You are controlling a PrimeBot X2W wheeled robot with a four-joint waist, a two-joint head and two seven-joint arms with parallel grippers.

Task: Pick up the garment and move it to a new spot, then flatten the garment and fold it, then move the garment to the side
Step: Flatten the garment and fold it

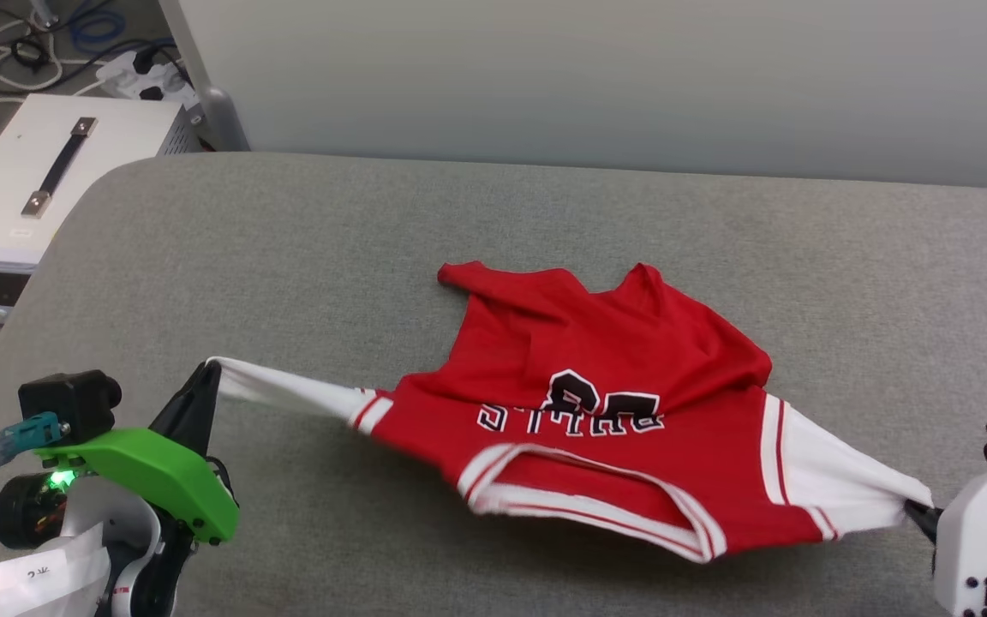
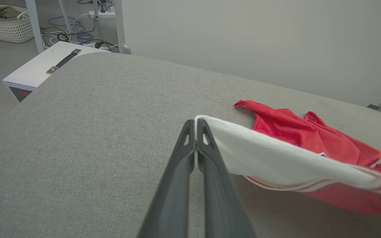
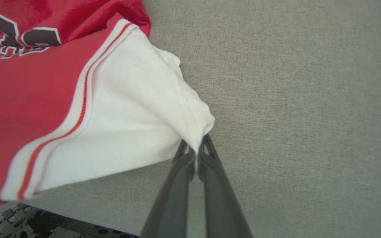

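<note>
The garment (image 1: 613, 411) is a red jersey with white sleeves, striped trim and black lettering, stretched across the grey table between my two grippers. My left gripper (image 1: 209, 370) is shut on the tip of one white sleeve at the lower left; the left wrist view shows that gripper (image 2: 195, 123) pinching the sleeve (image 2: 276, 158). My right gripper (image 1: 918, 507) is shut on the other white sleeve at the lower right, and the right wrist view has this gripper (image 3: 195, 142) clamping bunched white cloth (image 3: 137, 112). The garment's red body sags and lies rumpled on the table.
The grey cloth-covered table (image 1: 288, 240) has rounded corners and a pale wall behind it. A white box with a black handle (image 1: 48, 171) stands off the table's far left corner, with cables on the floor. A white laundry basket (image 2: 5, 24) sits further left.
</note>
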